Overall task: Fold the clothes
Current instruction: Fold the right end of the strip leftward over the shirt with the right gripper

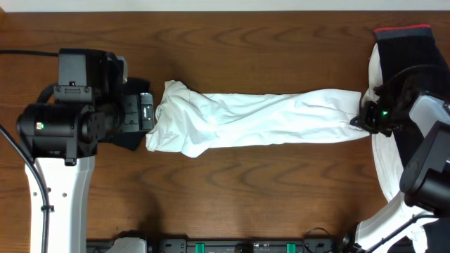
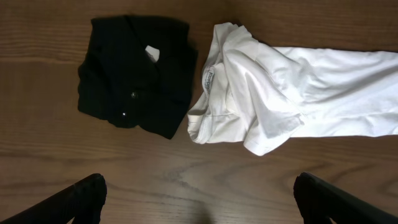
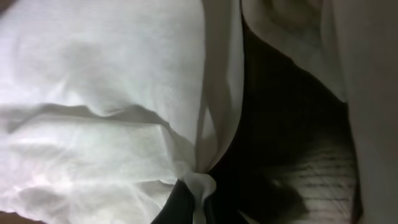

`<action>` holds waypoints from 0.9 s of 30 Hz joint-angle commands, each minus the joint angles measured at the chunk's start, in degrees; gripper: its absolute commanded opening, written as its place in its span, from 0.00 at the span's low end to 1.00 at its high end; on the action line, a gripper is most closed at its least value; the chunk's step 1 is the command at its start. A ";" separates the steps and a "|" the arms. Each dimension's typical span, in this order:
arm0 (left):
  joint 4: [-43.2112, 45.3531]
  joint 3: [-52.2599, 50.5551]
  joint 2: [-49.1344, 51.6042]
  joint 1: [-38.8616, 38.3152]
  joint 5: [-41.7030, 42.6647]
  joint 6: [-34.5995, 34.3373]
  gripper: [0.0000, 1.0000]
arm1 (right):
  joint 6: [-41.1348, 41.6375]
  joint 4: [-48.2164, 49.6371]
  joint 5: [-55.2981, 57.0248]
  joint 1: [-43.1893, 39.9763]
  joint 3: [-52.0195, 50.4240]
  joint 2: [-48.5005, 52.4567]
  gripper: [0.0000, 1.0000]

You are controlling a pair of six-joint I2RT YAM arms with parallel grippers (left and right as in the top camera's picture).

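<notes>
Stretching a long white cotton garment point(image 1: 267, 112) lengthwise across the brown wooden counter point(image 1: 246, 42), the right pincer point(image 1: 367, 118) appeared clamped on its far end. The left pincer point(image 2: 199, 186) hung over the crumpled collar end, jaws spread wide and holding nothing. A folded black buttoned garment point(image 2: 134, 78) lay just beside the collar. The work looked to be at the spreading stage, with no fold yet made. The next move would likely call for the right pincer to carry its end back over the cloth, folding it. The right wrist view showed only white cloth and shadow, its fingers indistinct. A dark garment with a red band point(image 1: 402, 34) ran behind the right arm, and a pale strip of cloth point(image 1: 383, 165) beneath that arm could not be identified.
</notes>
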 commanded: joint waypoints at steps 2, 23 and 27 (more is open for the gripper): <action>-0.17 0.74 -0.15 0.26 -0.09 -0.11 0.98 | 4.85 -0.42 3.80 0.17 1.46 -8.70 0.01; -0.17 0.74 -0.15 0.26 -0.09 -0.11 0.98 | 6.14 0.35 4.37 28.11 1.99 -22.40 0.01; -0.20 0.74 -0.15 0.26 -0.09 -0.11 0.98 | 8.33 4.48 4.72 37.57 1.97 -19.91 0.01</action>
